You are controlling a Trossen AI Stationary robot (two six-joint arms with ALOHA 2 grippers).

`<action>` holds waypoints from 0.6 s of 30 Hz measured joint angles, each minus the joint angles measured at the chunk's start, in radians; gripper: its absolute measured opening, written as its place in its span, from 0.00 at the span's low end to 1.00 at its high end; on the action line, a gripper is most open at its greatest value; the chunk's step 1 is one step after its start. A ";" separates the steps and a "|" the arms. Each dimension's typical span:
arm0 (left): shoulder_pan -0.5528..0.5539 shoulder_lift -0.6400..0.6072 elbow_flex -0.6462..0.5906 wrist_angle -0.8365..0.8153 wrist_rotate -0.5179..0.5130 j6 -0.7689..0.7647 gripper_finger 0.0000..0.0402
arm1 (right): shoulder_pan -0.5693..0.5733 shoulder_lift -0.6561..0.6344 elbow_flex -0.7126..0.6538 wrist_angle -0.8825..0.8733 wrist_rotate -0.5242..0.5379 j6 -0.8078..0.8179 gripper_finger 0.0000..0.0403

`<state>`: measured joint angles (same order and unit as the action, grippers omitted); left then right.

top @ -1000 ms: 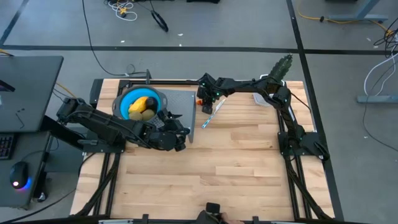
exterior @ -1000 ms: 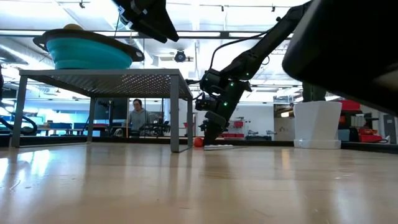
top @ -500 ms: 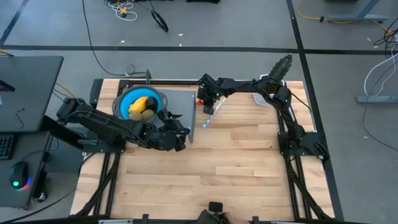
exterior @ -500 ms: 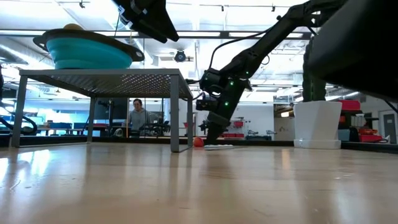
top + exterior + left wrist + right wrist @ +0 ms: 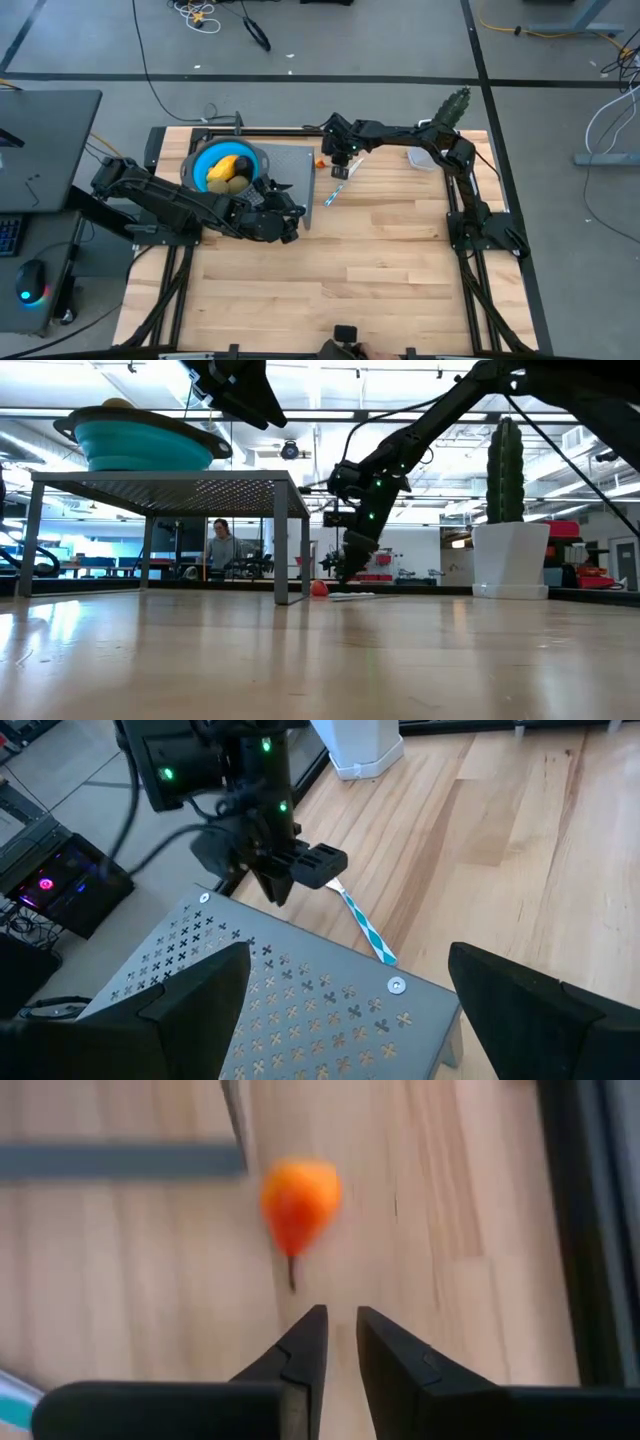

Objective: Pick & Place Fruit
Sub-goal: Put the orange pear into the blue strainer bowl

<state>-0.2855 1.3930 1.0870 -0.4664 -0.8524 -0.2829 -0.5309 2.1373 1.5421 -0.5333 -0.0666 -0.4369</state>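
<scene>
A tiny orange fruit piece (image 5: 298, 1200) lies on the wood by the leg of the grey perforated stand (image 5: 290, 175); it also shows in the high view (image 5: 320, 161) and the low view (image 5: 319, 588). My right gripper (image 5: 340, 1325) hangs just right of it (image 5: 337, 165), shut with only a thin slit between the tips, and holds nothing. A blue bowl (image 5: 205, 158) stands on the stand's left part with a yellow-orange oval (image 5: 225, 165) and olive-green ovals (image 5: 237, 183) in it. My left gripper (image 5: 350, 1010) hovers wide open above the stand (image 5: 288, 208).
A thin pale striped stick (image 5: 335, 186) lies on the table beside the stand's right edge, just near of my right gripper. A green cactus (image 5: 505, 470) in a white pot (image 5: 510, 560) stands at the far right corner. Bare wood fills the table's near half. A person shows in the room beyond.
My right gripper has barely moved and still hangs close by the orange piece. The piece has stayed on the table and now shows apart from the fingers.
</scene>
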 joint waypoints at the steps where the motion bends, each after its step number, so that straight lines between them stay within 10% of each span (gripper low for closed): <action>1: 0.000 0.000 0.000 0.000 0.000 0.000 0.87 | 0.001 -0.002 0.002 0.012 -0.009 0.003 0.16; 18: 0.000 0.000 0.000 0.001 0.000 0.002 0.87 | 0.030 -0.014 0.002 -0.114 0.173 -0.030 0.16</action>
<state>-0.2855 1.3930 1.0870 -0.4653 -0.8524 -0.2813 -0.5011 2.1231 1.5444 -0.6474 0.1068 -0.4670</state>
